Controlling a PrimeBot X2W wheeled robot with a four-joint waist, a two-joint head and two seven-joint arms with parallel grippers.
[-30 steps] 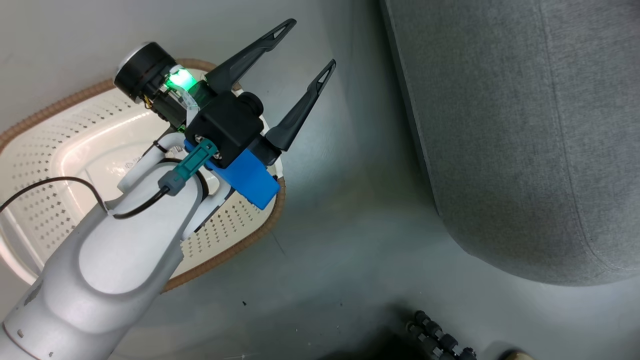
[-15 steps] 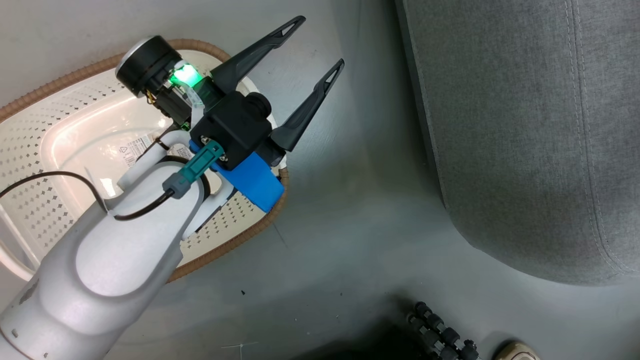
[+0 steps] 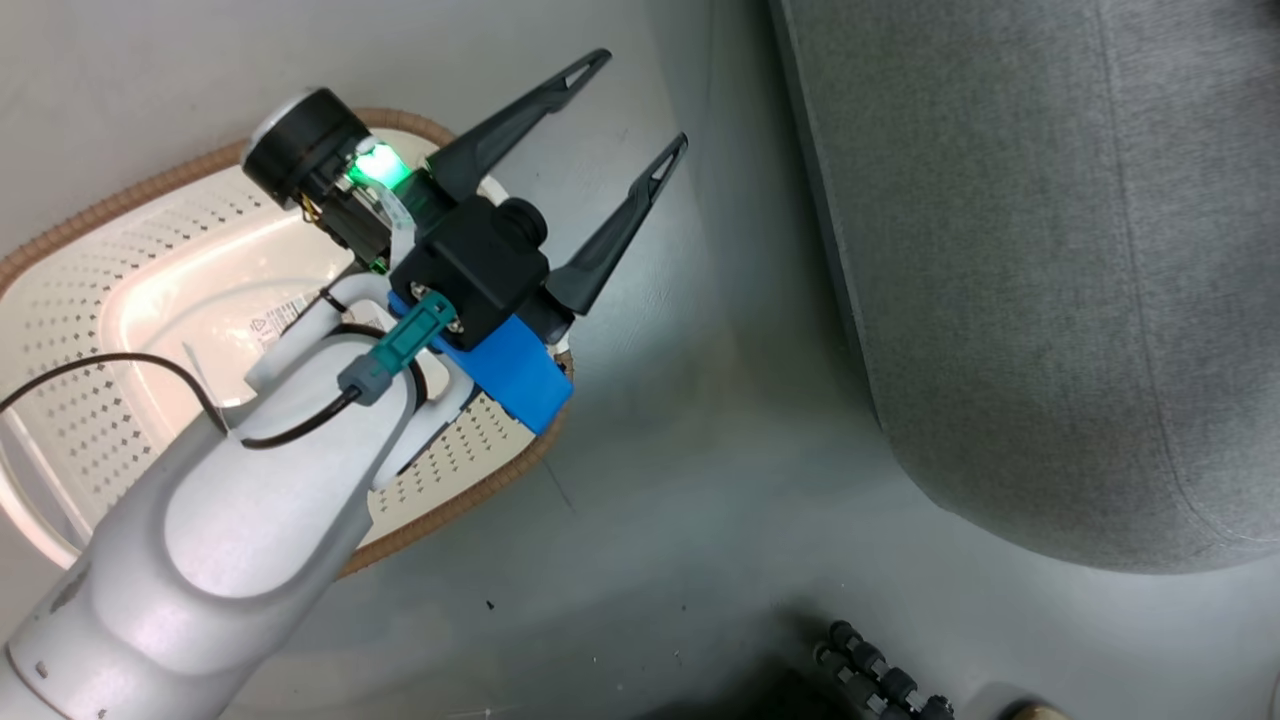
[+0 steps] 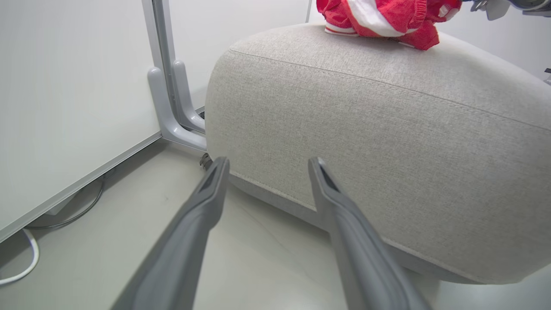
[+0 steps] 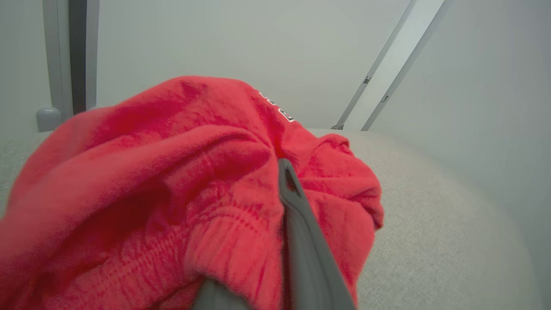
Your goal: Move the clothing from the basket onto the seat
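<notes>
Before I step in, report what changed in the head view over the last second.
The camera swayed slightly, shifting the whole picture. The left gripper stays open over the rim of the basket; nothing taken or released. The basket and the seat are unmoved.

You had the clothing, red sports garments with white trim, bunched in a crumpled heap on top of the seat, a large grey fabric-upholstered sofa with rounded edges and a stitched seam. You had the basket, cream perforated plastic with a brown woven-look rim, upright on the floor near the seat and apart from it, its paper label exposed on the base.
</notes>
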